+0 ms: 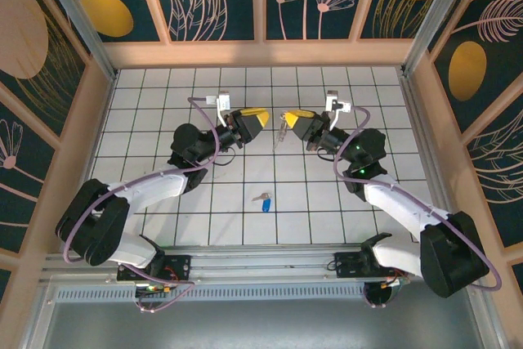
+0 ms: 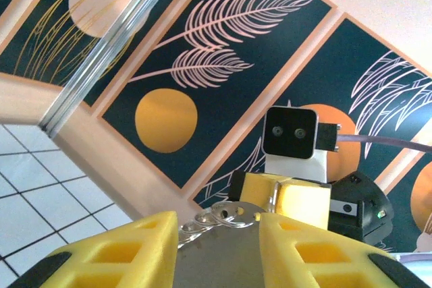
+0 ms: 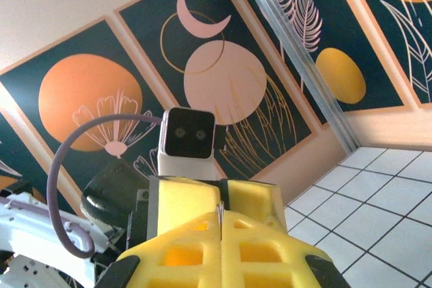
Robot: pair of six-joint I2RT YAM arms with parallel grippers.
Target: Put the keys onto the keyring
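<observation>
The key (image 1: 264, 200), silver with a blue head, lies on the white tiles near the front, between the two arms and away from both grippers. The keyring (image 1: 279, 130) hangs in the air at mid table. My right gripper (image 1: 288, 118) (image 3: 221, 215) is shut on its thin metal edge (image 3: 219, 207). My left gripper (image 1: 262, 118) (image 2: 217, 220) faces it from the left, fingers apart. Silver metal with small rings (image 2: 226, 217) shows in that gap and runs on behind the left finger. Whether the fingers touch it I cannot tell. The right gripper's yellow pads (image 2: 300, 202) sit just beyond.
Patterned dark wall panels in wooden frames (image 1: 261, 51) enclose the tiled floor (image 1: 163, 96) on three sides. A metal rail (image 1: 245, 255) with both arm bases runs along the near edge. Purple cables loop over each wrist.
</observation>
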